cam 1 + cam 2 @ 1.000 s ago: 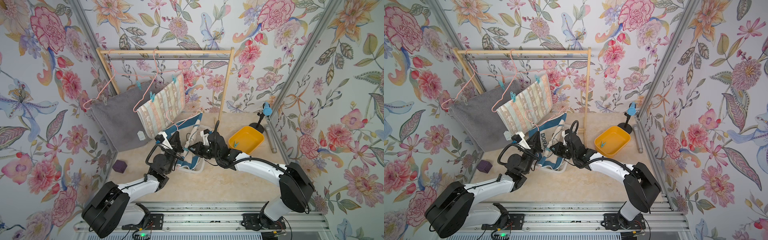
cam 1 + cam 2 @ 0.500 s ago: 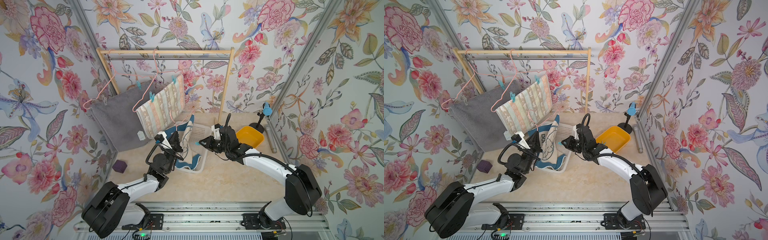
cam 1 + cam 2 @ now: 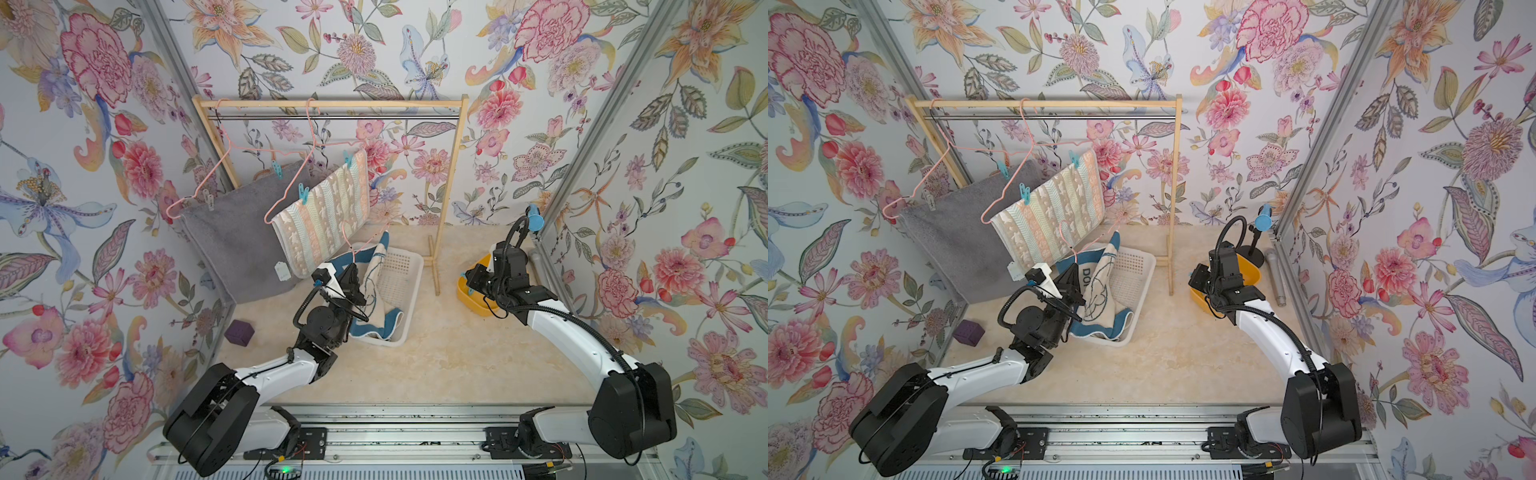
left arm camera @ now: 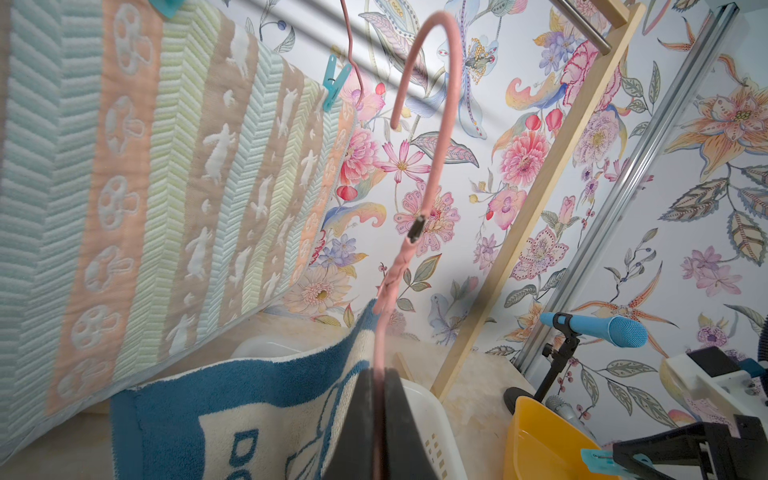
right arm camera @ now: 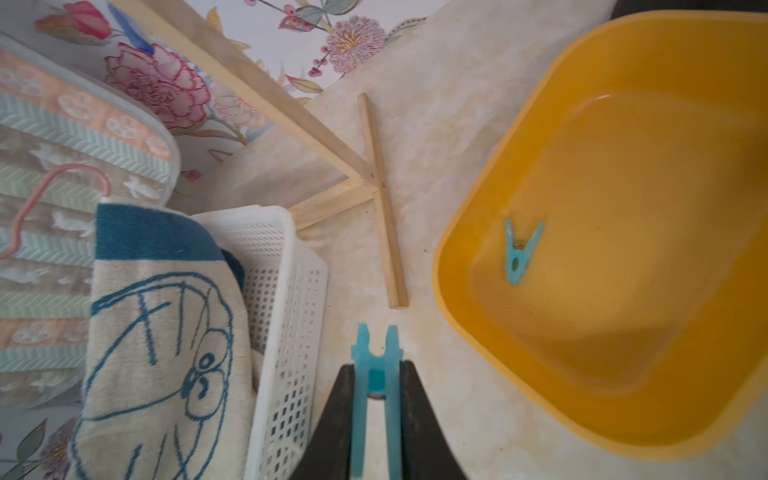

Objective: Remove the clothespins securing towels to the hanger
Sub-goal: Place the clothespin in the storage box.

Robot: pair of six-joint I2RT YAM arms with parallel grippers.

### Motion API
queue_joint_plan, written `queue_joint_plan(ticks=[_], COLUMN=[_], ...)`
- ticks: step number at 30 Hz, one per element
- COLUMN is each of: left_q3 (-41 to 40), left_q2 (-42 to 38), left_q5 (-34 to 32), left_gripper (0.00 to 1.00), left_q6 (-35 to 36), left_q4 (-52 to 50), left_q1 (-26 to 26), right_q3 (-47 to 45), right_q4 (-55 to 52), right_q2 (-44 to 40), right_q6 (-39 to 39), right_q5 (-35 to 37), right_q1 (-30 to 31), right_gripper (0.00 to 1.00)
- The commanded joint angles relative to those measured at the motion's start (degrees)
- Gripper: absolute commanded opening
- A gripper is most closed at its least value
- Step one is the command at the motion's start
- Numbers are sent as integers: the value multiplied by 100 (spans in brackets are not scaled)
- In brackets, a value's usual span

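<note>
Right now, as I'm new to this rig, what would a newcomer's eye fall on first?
Floral wallpaper covers the walls, and against it a wooden rack carries a grey towel and a striped towel pinned to pink hangers. The left gripper is shut on a third hanger above a blue-and-white towel sagging into a white basket; the right gripper holds a teal clothespin near a yellow tub.

The right hand (image 5: pixel 377 369) squeezes a blue clothespin (image 5: pixel 376 380) (legs side by side). A second clothespin (image 5: pixel 519 251) lies in the yellow tub (image 5: pixel 623 374). The cartoon towel (image 5: pixel 166 332) hangs by the white basket (image 5: pixel 291 316).
</note>
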Motion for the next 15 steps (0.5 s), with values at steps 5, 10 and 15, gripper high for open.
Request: queue_joint_plan(ticks=[5,10,15], left_q3=[195,205,239], left_q2=[-135,-118,-169], left_q5=[146,228,279], left_gripper=[0,0,0], left_q6=[133,85,126], left_q4=[10,-2,-125], left_q1=[48,55,52], right_q3=[267,762,1370], right_q4=[-371,-441,-718], right_q2=[1004,2057,2776], right_q6=[-738,-913,-1028], right_q5=[514,473,394], right_q1=[-676,-915,-962], right_gripper=[19,19,23])
